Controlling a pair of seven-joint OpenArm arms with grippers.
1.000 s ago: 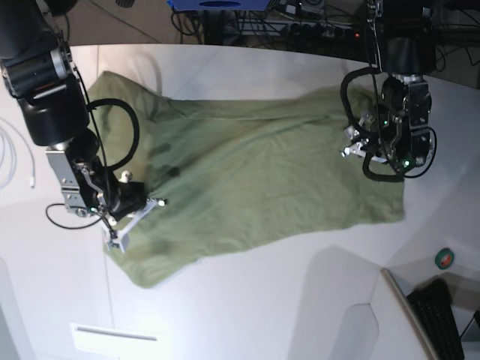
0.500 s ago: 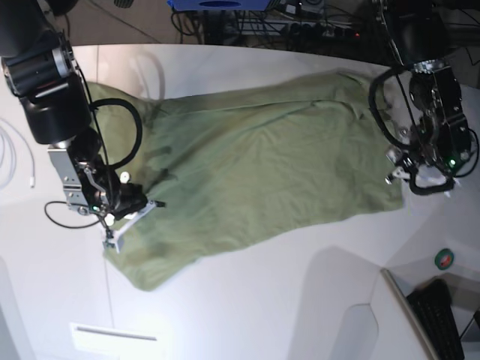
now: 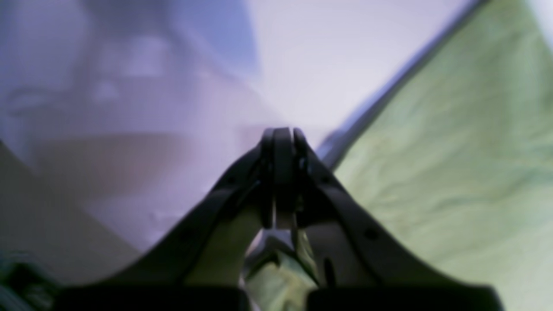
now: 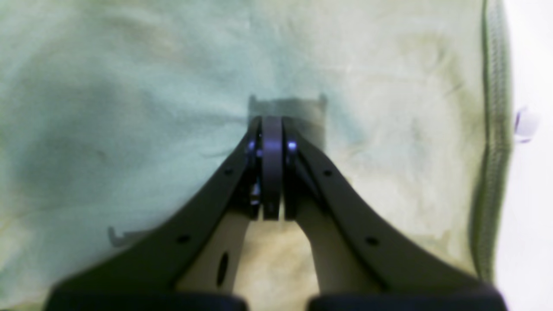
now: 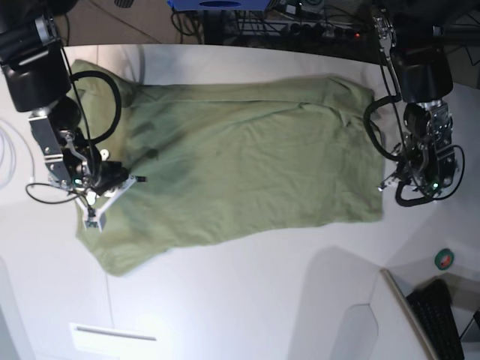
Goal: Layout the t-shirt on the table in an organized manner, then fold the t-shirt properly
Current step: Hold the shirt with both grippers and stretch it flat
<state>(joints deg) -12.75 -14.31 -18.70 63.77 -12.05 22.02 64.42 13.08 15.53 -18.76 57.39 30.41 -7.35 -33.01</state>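
While the table (image 5: 247, 300) fills most of the base view, white with a curved far edge, the t-shirt (image 5: 240, 172) lies spread across its middle, olive green, mostly flat with light wrinkles. Shirt runs from near the table's left edge to near its right edge; the near-left corner of the cloth sags toward the near edge, the far-right corner reaches close to the far edge.

Right gripper (image 5: 112, 191) sits over the shirt's left end. In the right wrist view the right gripper (image 4: 272, 172) has its jaws pressed together, cloth all around below them, ribbed hem (image 4: 492, 172) at the right side; cannot tell whether any fabric is caught between them.

Left gripper (image 5: 394, 180) is at the shirt's right edge, just beside the cloth. In the left wrist view the left gripper (image 3: 283, 181) has jaws pressed together, with a bit of green cloth visible low between the fingers, so it looks pinched on the t-shirt (image 3: 453, 172). View is blurred.
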